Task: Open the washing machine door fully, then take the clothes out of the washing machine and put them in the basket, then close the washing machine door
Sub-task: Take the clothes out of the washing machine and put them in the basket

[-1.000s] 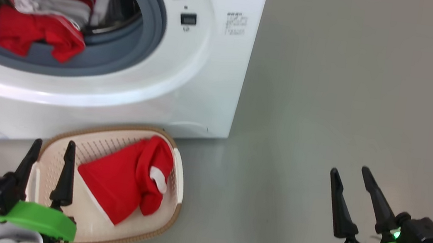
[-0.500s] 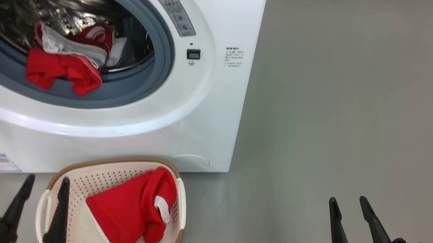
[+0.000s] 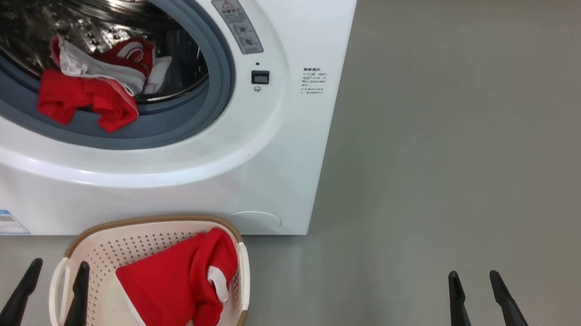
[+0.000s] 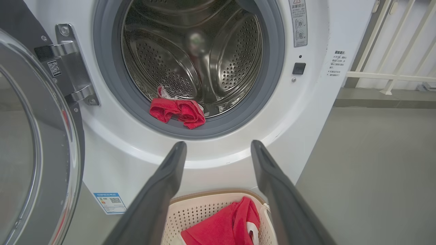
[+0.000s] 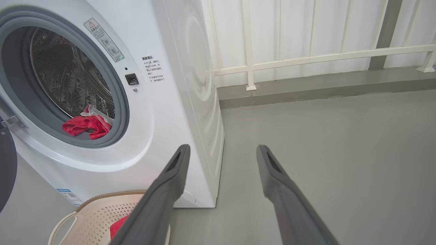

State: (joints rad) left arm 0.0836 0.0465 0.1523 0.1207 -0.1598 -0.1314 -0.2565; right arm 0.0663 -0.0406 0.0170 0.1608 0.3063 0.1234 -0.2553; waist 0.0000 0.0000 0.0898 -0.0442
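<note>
Below, red clothes (image 3: 167, 287) in the basket (image 3: 98, 255).

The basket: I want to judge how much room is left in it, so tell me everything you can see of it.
The basket is a small cream-white plastic tub with rows of perforations, a brown woven-look rim and pale side handles. It stands upright on the grey floor, close in front of the washing machine, below its open drum mouth. One red garment with white trim lies inside, covering much of the bottom toward the right; the left part is bare.
</note>
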